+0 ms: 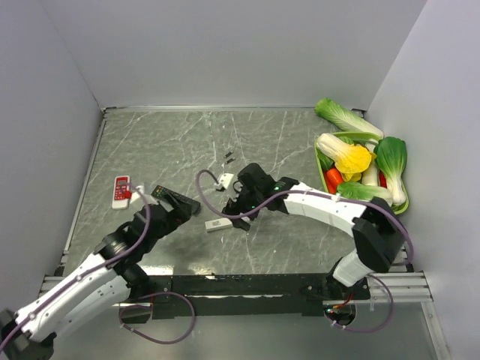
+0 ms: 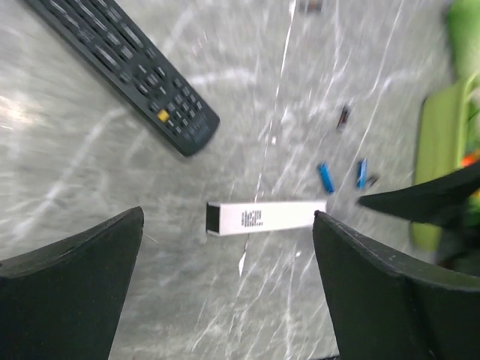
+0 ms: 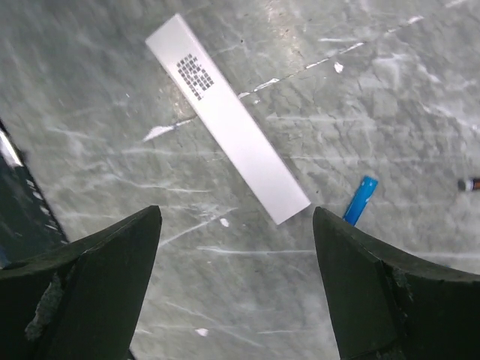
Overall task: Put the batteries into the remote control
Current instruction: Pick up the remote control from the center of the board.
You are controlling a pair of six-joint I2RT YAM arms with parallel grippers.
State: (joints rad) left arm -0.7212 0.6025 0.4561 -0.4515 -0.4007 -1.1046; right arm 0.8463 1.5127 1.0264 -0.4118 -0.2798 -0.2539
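Under the spread left gripper (image 2: 229, 216) lies a white remote (image 2: 266, 217); 2 batteries (image 2: 325, 177) near.

plain pale walls (image 1: 225, 45) stand on three sides of a grey table (image 1: 187, 142) with white streaks like marble.

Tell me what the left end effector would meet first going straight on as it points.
Most likely the slim white remote, lying on the table between the left end effector's open jaws; depth is hard to judge.
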